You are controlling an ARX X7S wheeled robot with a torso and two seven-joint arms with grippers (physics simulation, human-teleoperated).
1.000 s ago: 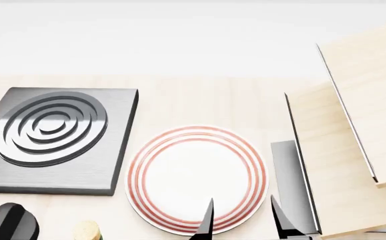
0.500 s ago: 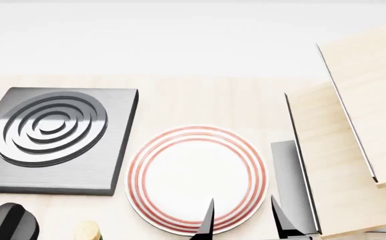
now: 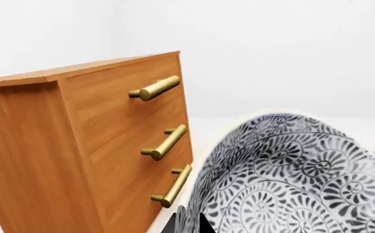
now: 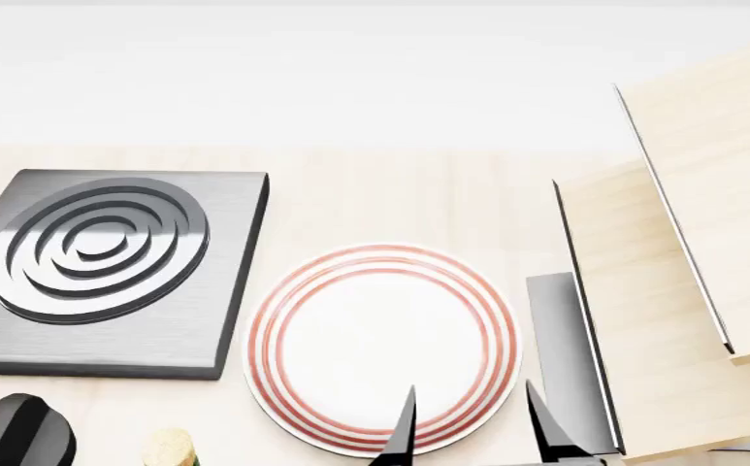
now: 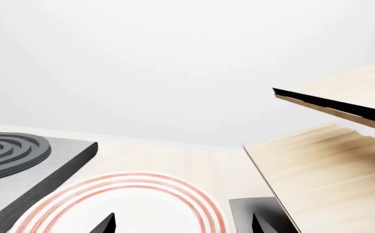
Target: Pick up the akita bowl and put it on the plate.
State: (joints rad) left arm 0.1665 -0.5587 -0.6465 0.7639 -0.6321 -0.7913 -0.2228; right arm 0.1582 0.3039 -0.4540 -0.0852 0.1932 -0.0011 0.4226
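The bowl fills the left wrist view right at the left pincer, whose dark tips seem to grip its rim, though I cannot tell for sure. The plate lies bare just ahead of the right pincer, which stands open and empty. I judge the pickup under way; carrying and setting down remain.

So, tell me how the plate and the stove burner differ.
The plate is round and white with red rings near its rim; the stove burner is a square dark grey slab with raised grey rings. The plate looks thin and flat; the burner is visibly thicker. Both carry concentric rings and lie flat, side by side on the wooden counter.
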